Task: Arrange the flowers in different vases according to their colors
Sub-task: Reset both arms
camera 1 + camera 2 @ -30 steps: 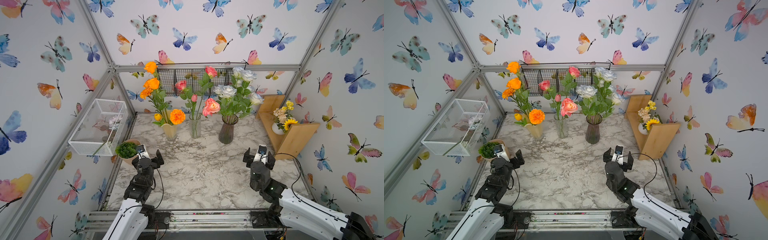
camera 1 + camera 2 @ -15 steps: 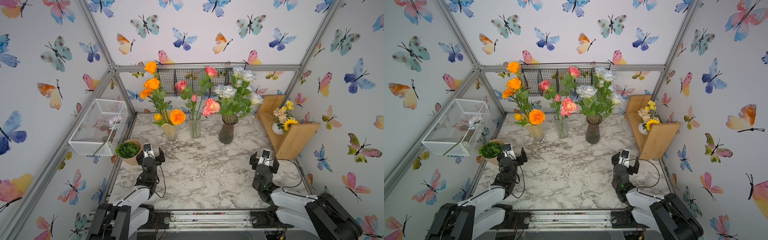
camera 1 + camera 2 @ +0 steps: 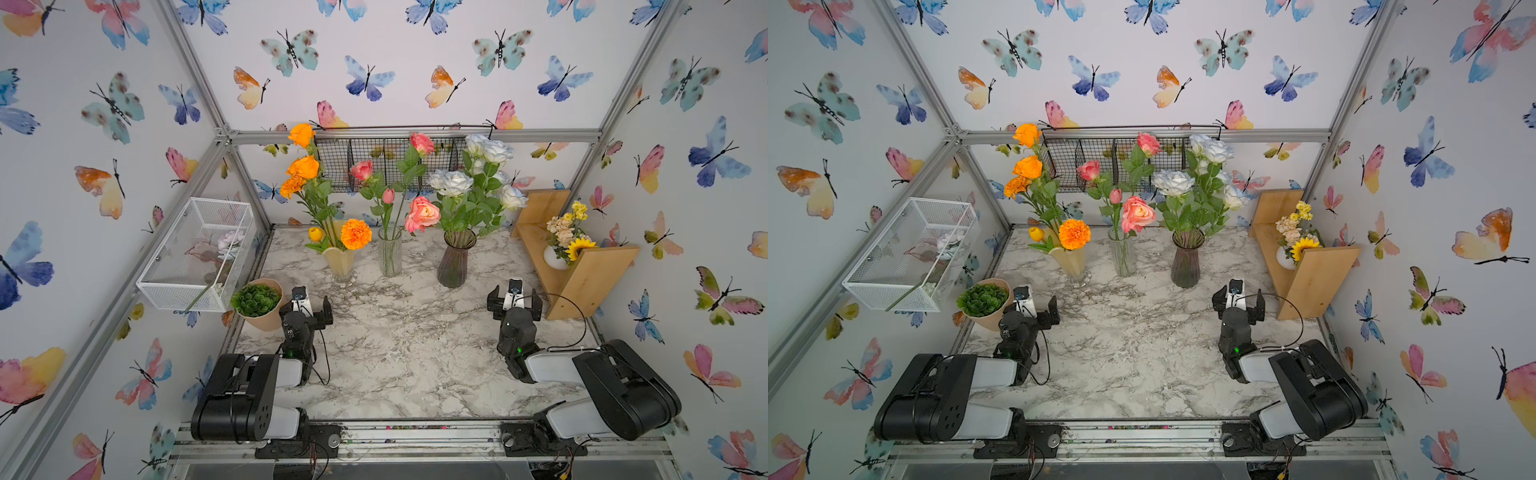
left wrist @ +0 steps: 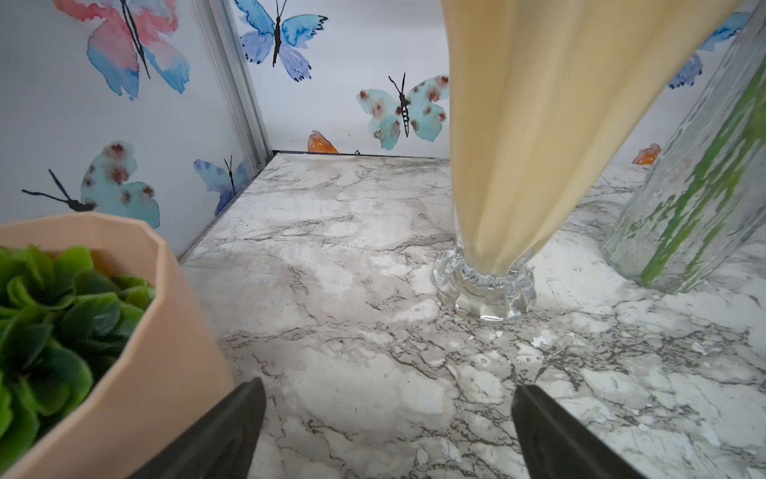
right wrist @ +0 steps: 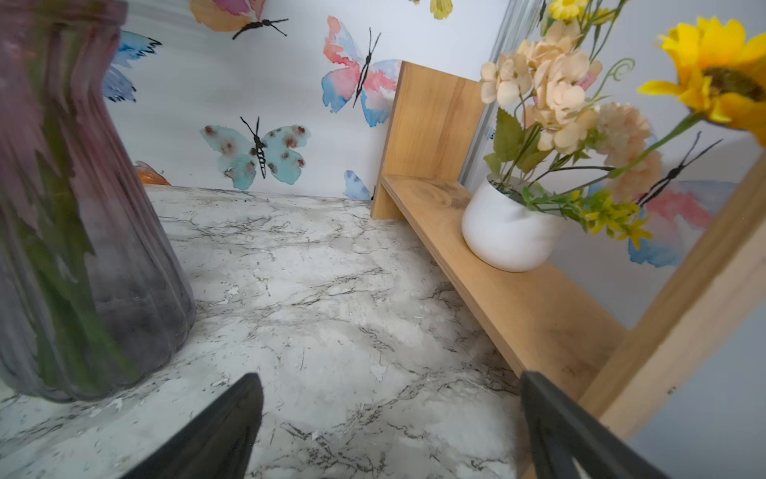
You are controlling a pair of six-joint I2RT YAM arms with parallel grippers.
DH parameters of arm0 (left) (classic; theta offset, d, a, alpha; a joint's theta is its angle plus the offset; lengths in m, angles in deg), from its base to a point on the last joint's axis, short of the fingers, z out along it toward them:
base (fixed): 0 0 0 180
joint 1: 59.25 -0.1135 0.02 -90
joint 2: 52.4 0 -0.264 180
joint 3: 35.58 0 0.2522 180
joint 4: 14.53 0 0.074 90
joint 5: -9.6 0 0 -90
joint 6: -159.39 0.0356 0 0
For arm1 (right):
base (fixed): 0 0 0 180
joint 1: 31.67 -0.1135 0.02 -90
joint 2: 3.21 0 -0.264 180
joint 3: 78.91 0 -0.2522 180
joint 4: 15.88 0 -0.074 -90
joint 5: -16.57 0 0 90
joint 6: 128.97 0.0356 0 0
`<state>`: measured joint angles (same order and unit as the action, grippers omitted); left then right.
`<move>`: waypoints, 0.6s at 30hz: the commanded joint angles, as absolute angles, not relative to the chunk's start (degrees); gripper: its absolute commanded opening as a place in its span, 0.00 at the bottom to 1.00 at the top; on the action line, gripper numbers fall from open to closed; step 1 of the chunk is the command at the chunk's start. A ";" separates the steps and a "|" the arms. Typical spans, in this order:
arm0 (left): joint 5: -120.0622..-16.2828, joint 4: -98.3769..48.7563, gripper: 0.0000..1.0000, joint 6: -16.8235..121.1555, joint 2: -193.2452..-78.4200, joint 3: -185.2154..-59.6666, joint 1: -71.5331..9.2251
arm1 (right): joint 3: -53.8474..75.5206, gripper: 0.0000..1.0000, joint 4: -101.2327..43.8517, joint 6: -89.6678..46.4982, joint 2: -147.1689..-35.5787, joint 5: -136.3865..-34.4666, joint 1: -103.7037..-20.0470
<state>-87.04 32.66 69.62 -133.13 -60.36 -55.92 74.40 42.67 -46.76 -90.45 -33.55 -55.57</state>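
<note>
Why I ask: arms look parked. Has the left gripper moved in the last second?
Yes: in both top views the left gripper has shifted away from the succulent pot, toward the middle of the table.

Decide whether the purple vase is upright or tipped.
Upright: the purple vase stands on its base on the marble table, holding the white roses.

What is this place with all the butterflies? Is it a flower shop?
Probably not a shop: more likely a small robot practice booth. Butterfly walls sit in a metal frame, two robot arms are mounted at the marble table's front edge, and three flower vases stand at the back.
</note>
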 commanded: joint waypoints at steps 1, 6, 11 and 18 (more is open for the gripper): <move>-84.12 35.07 0.99 70.32 -132.91 -60.36 -56.44 | 79.29 0.99 64.61 -51.13 -97.83 -37.04 -53.03; -83.62 34.99 0.99 70.23 -133.09 -60.50 -56.64 | 80.17 0.99 52.27 -40.40 -92.76 -53.49 -43.59; -88.24 33.76 0.99 68.51 -132.91 -60.83 -56.52 | 76.93 0.99 47.11 -40.42 -93.50 -54.11 -42.83; -88.31 33.84 0.99 68.52 -132.92 -60.92 -56.53 | 77.89 0.99 51.68 -40.83 -94.99 -53.70 -42.84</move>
